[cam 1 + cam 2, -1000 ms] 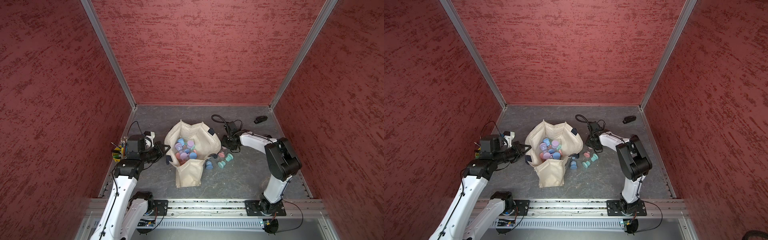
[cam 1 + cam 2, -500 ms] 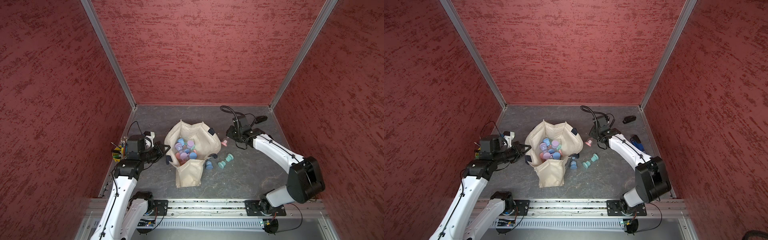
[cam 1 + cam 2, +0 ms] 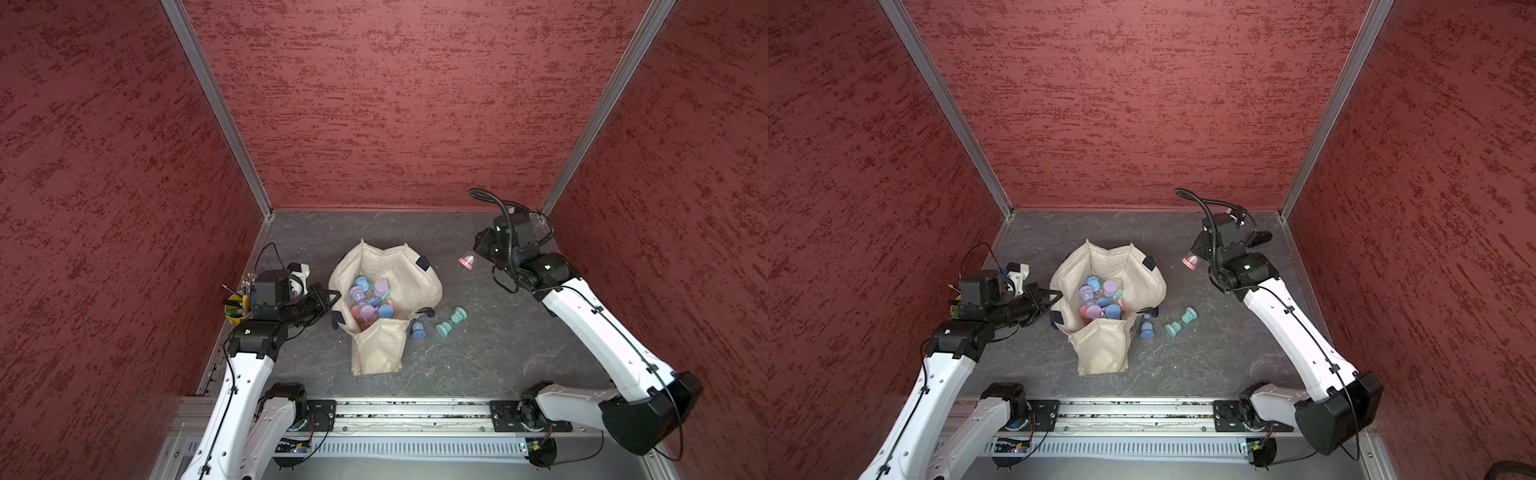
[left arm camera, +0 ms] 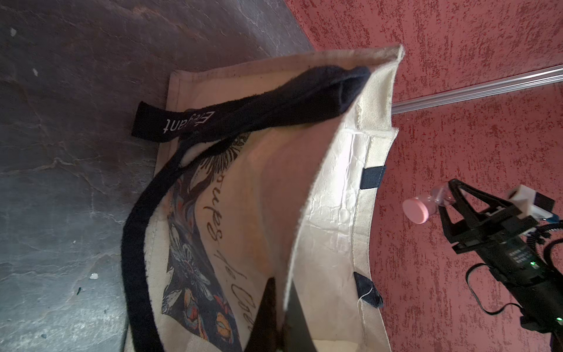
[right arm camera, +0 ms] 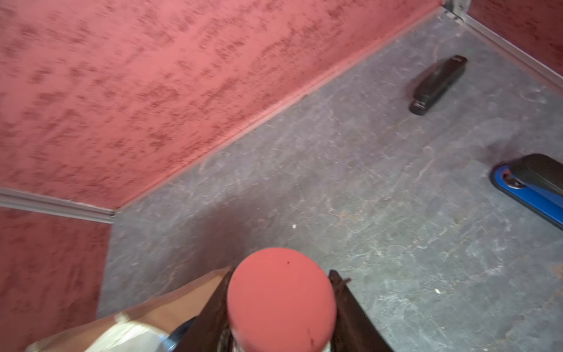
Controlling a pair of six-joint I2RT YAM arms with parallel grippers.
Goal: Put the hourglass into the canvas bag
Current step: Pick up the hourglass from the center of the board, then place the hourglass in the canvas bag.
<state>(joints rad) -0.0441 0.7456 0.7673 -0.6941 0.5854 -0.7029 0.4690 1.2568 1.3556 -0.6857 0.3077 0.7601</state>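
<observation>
The cream canvas bag [image 3: 395, 270] [image 3: 1113, 266] [image 4: 335, 183] stands open mid-floor with several coloured hourglasses inside. My left gripper [image 3: 332, 296] [image 3: 1057, 296] [image 4: 281, 283] is shut on the bag's left rim. My right gripper [image 3: 478, 255] [image 3: 1200, 255] [image 5: 281, 272] hangs in the air to the right of and behind the bag, shut on a pink hourglass [image 3: 467, 262] [image 3: 1190, 262] [image 5: 281, 298] [image 4: 416, 210]. A blue hourglass [image 3: 417, 330] [image 3: 1146, 329] lies against the bag's right side. A teal hourglass [image 3: 451, 321] [image 3: 1180, 322] lies just right of it.
A black stapler [image 5: 438, 83] [image 3: 1260, 237] lies near the back right corner, and a blue and black stapler [image 5: 530, 186] lies nearer. A yellow cup of pens [image 3: 237, 307] stands by the left wall. Red walls close in three sides.
My right arm has lifted the pink hourglass off the floor beside the bag and swung it up and to the back right. The left arm and the bag have not moved.
</observation>
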